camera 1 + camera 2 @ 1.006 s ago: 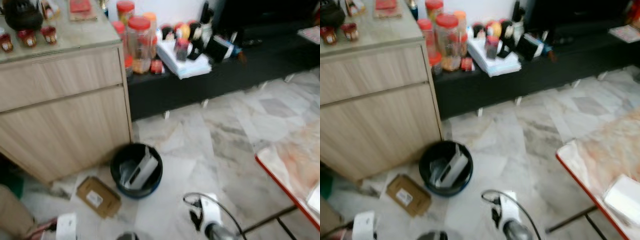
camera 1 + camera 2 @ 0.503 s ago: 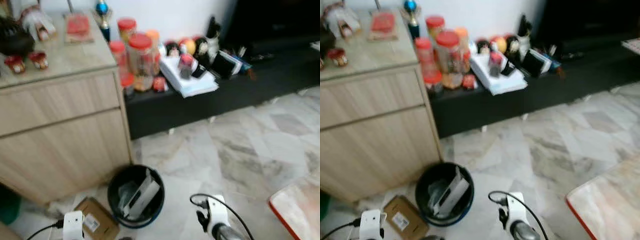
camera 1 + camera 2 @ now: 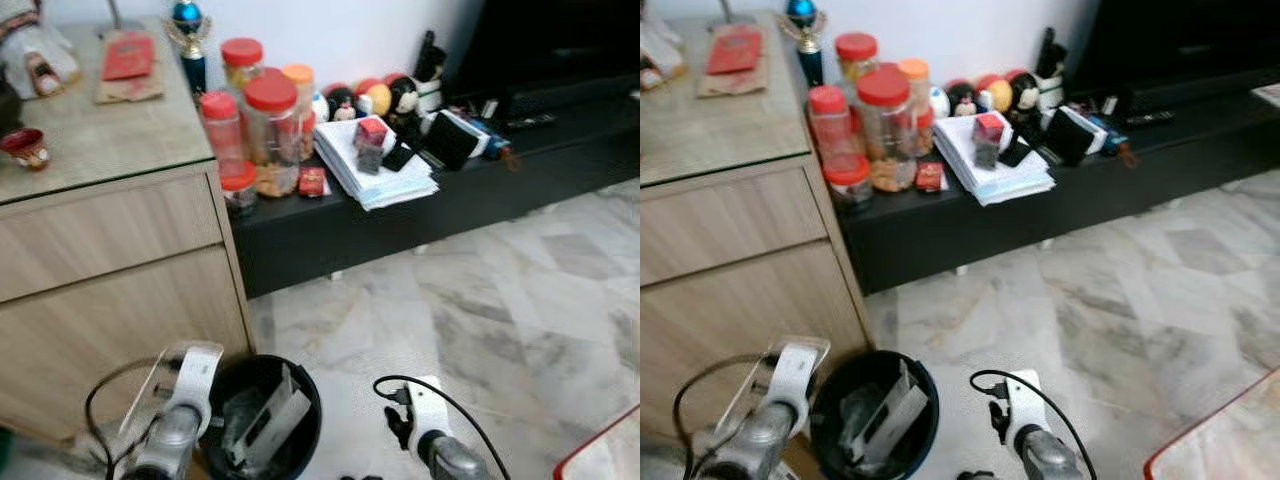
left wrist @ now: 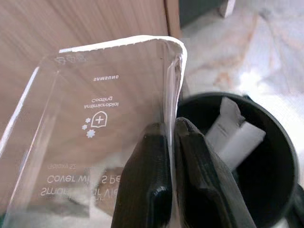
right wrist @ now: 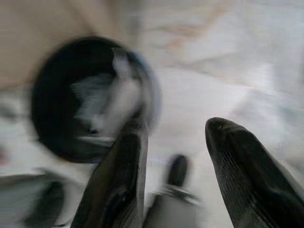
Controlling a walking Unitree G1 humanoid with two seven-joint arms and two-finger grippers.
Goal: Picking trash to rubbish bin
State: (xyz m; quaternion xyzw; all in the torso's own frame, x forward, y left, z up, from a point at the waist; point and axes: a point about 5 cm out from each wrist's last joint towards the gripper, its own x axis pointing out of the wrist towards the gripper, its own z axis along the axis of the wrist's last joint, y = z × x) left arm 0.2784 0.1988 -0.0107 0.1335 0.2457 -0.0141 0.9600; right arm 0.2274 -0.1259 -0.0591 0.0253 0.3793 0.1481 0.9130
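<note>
Delivery is looking like the step in hand: the left gripper (image 4: 166, 137), jaws pinching a clear plastic packaging sheet (image 4: 95, 118) at lower left beside the round black rubbish bin (image 3: 262, 412), is needing to shift over its mouth and release, while the right gripper (image 5: 175, 156) is hovering with jaws apart.

Glossy clear plastic packaging (image 4: 99, 123), matt black bin (image 3: 262, 412), polished marble floor (image 3: 480, 310)

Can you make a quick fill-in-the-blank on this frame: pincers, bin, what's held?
1. The left pincer is shut on a clear plastic ____ tray printed with Samsung text.
2. The round black rubbish bin stands on the floor beside the light wooden ____.
3. The right pincer is ____ and holds nothing.
4. The red-lidded jars stand on the low ____ shelf.

Missing: packaging; cabinet; open; black
</note>
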